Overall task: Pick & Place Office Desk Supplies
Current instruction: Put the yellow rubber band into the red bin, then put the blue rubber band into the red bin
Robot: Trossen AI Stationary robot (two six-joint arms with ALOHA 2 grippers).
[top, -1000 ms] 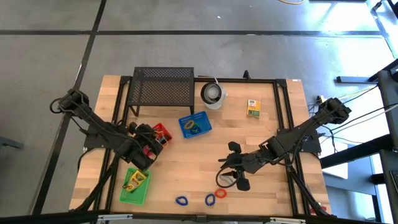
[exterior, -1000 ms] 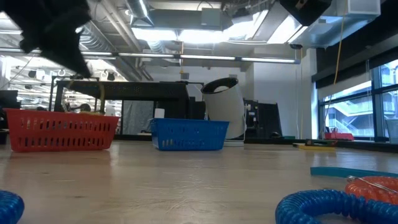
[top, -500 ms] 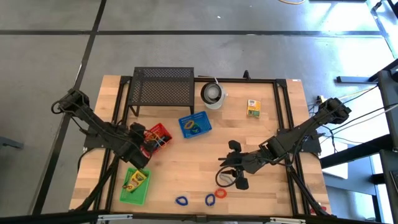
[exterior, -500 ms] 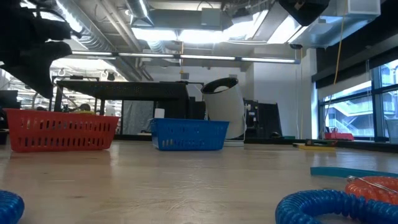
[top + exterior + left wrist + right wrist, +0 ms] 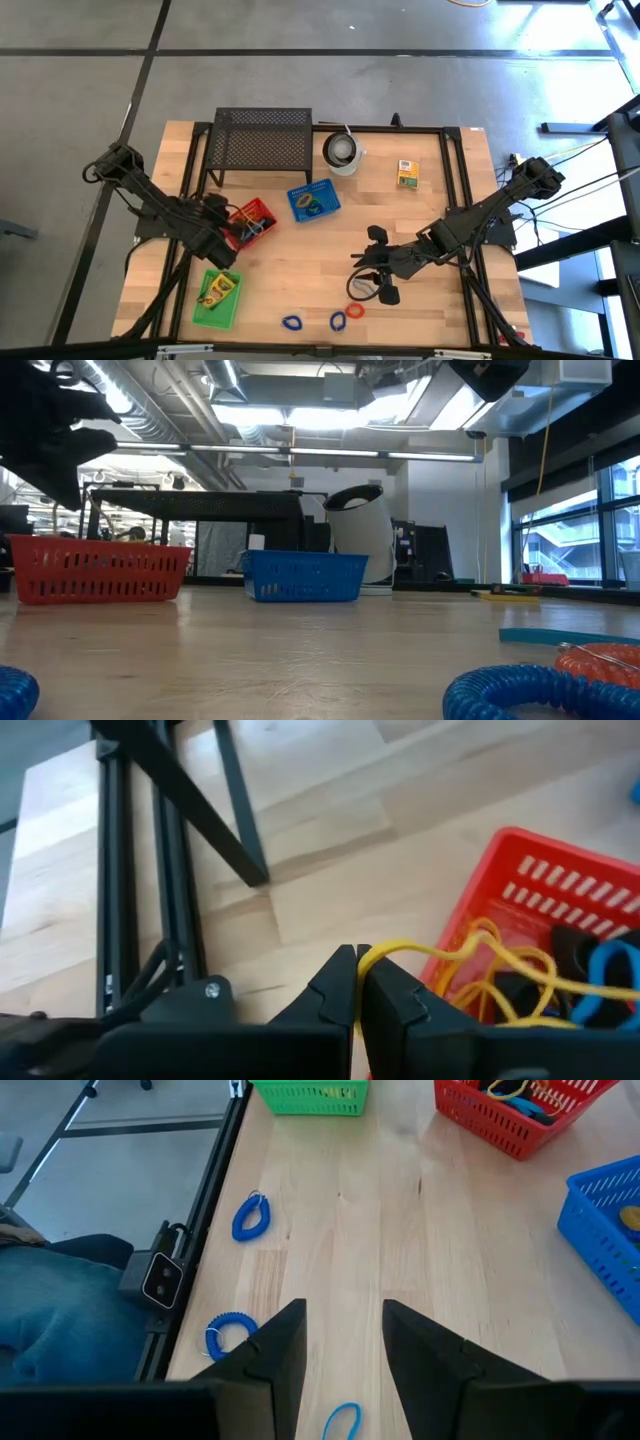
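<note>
Since a second ago the left gripper (image 5: 222,237) has drawn back from over the red basket (image 5: 256,222) toward the table's left side, so the basket's interior now lies uncovered in the high view; the right arm has not shifted.

Nearest the front edge lie two blue coiled loops (image 5: 291,323), with an orange-red loop (image 5: 355,311) just beside the second, and a green basket (image 5: 217,297) holding a yellow-and-green crayon-type box (image 5: 219,290).

Farther in, the right gripper (image 5: 366,279) hangs over bare wood with its fingers (image 5: 279,1348) standing apart and nothing between them.

Across from it, the left gripper is at the red basket's left rim, fingers pinched closed on a yellow loop (image 5: 452,962) that trails back into the basket among more yellow, black and blue loops.

Beyond sits a blue basket (image 5: 313,201) with small items inside, then another yellow-and-green box (image 5: 406,174) lying alone toward the right.

At the back stand a white cup (image 5: 342,152) and a black mesh stand (image 5: 261,140).
</note>
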